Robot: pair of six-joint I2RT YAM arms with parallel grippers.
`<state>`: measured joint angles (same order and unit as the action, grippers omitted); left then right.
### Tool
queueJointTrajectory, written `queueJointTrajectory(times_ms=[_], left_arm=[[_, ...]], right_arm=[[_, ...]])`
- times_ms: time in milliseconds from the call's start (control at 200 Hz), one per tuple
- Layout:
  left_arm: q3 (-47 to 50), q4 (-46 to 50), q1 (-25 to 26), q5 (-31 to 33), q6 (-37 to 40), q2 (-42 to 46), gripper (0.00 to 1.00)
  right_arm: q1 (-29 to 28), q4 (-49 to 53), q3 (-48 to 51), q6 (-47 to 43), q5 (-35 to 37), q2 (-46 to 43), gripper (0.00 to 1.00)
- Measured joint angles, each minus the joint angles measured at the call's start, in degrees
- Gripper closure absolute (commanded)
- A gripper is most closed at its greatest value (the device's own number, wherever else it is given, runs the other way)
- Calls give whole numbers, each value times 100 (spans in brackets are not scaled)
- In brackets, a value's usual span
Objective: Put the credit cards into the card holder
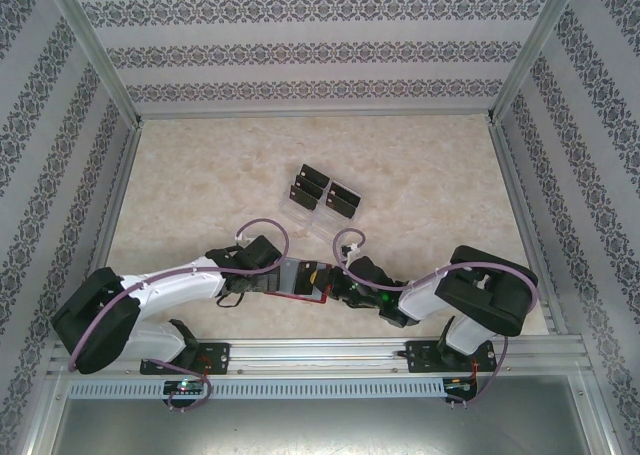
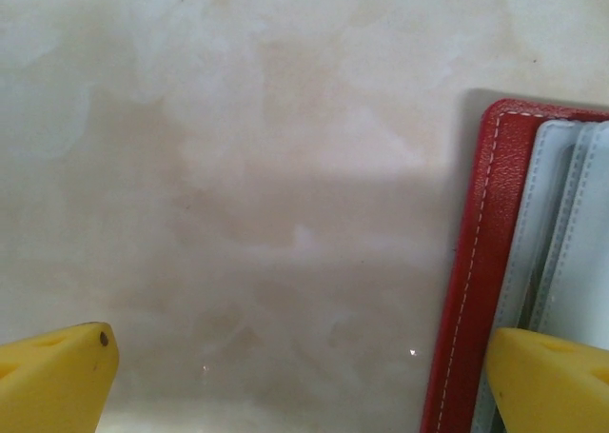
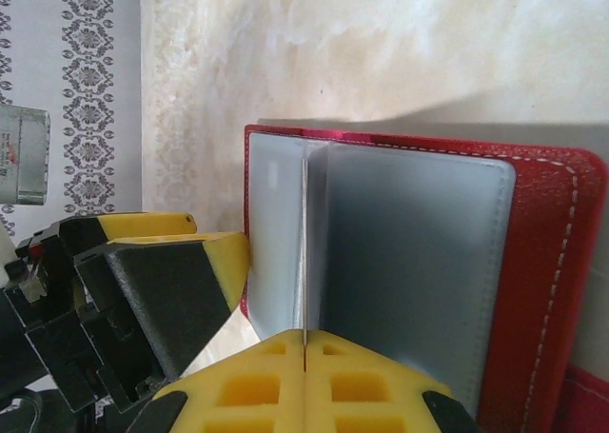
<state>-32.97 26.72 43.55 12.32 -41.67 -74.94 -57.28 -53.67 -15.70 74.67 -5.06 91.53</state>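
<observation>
The red card holder [image 1: 303, 293] lies open near the table's front edge, its pale plastic sleeves [image 3: 409, 262] facing up. My right gripper [image 3: 304, 352] is shut on a thin credit card [image 3: 304, 252], seen edge-on as a pale line standing in the fold between two sleeves. My left gripper [image 2: 304, 381] is wide open at the holder's left edge [image 2: 476, 262]. One of its yellow fingers [image 2: 547, 381] sits over the sleeves and the other [image 2: 52, 376] over bare table. Several more black credit cards [image 1: 343, 200] stand in a clear tray.
The clear plastic tray [image 1: 300, 210] sits mid-table behind the card holder. Both arms [image 1: 170, 290] [image 1: 470, 290] meet over the holder at the front. Patterned walls with metal rails [image 1: 315, 115] enclose the marble-look tabletop [image 1: 200, 175].
</observation>
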Motion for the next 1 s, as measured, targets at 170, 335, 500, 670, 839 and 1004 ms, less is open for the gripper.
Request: queueJointTrajectory(times_ms=[170,335,500,670,839,1004], left_arm=[[7,0,0,2,-42,0,0],[17,-2,0,48,-83,2,0],[35,-7,0,101,-92,4,0],[50,-20,0,105,-129,7,0],[50,-20,0,105,-149,7,0],[50,-20,0,105,-151,7,0]], right_arm=[[0,-201,0,17,0,175,100],[2,-487,13,48,2,385,100],[0,-772,63,103,7,525,100],[0,-951,120,195,7,573,100],[0,-1156,166,264,9,686,100],[2,-1596,223,396,11,992,100]])
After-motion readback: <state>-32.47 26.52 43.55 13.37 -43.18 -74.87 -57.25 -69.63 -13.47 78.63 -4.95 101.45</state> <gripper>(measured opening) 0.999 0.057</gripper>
